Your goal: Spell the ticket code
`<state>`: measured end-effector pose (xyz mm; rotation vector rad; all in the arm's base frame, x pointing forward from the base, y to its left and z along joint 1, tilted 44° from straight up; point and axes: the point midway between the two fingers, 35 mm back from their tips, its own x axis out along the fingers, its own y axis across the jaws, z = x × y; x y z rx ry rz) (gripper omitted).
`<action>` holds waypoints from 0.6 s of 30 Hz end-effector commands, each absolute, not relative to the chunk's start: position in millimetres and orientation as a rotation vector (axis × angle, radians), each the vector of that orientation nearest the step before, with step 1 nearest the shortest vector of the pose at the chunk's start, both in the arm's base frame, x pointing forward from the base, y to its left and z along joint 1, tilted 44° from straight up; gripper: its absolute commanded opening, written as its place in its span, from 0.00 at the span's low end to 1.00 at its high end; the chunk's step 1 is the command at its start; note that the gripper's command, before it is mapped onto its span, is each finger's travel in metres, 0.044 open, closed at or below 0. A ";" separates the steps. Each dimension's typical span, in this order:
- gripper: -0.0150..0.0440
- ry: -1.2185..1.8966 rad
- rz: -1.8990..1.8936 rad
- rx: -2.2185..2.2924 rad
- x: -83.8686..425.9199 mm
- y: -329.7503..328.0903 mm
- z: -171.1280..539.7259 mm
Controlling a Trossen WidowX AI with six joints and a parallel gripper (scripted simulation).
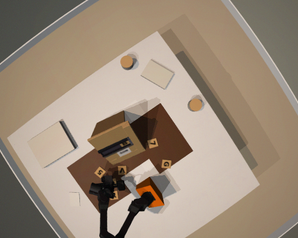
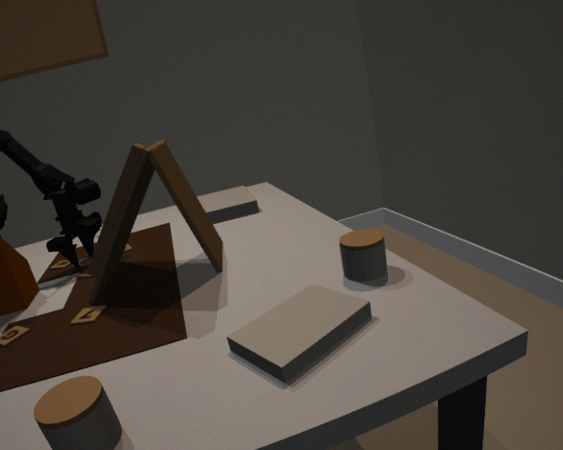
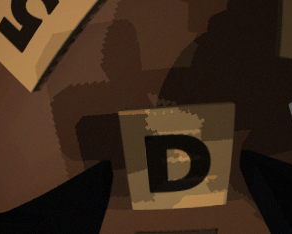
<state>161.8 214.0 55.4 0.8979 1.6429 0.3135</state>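
The board (image 1: 110, 137) (image 2: 121, 217) leans as one side of an A-frame. Its dark rail (image 1: 110, 150) holds one tile (image 1: 125, 143) near the right end in the top view; its letter is unclear. The ticket (image 1: 124, 152) below is too small to read. My gripper (image 3: 176, 164) (image 2: 85, 262) is open, fingers low on either side of the D tile (image 3: 162, 197), with nothing held. Tiles lie flat: 5 (image 1: 100, 172) (image 3: 27, 20), V or inverted A (image 1: 122, 170), 7 (image 1: 152, 143) (image 2: 88, 314), G (image 1: 166, 164) (image 2: 11, 335), and another (image 1: 115, 195) partly hidden by the arm.
A brown mat (image 1: 174, 143) (image 2: 145, 329) lies under the board and most tiles. The orange block (image 1: 156, 201) (image 2: 5, 286) stands at the arm's base. Two lidded jars (image 1: 127, 61) (image 1: 195, 105) and flat slabs (image 1: 158, 74) (image 1: 52, 144) lie farther out. A small pale square (image 1: 74, 199) lies left of the arm.
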 end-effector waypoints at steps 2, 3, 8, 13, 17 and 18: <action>0.83 1.646 0.304 0.900 161.9 214.5 52.9; 0.83 1.646 0.304 0.900 161.9 214.5 52.9; 0.83 1.646 0.304 0.900 161.9 214.5 52.9; 0.72 1.646 0.304 0.900 161.9 214.5 52.9; 0.67 1.646 0.304 0.900 161.9 214.5 52.9; 0.66 1.646 0.304 0.900 162.0 214.6 53.0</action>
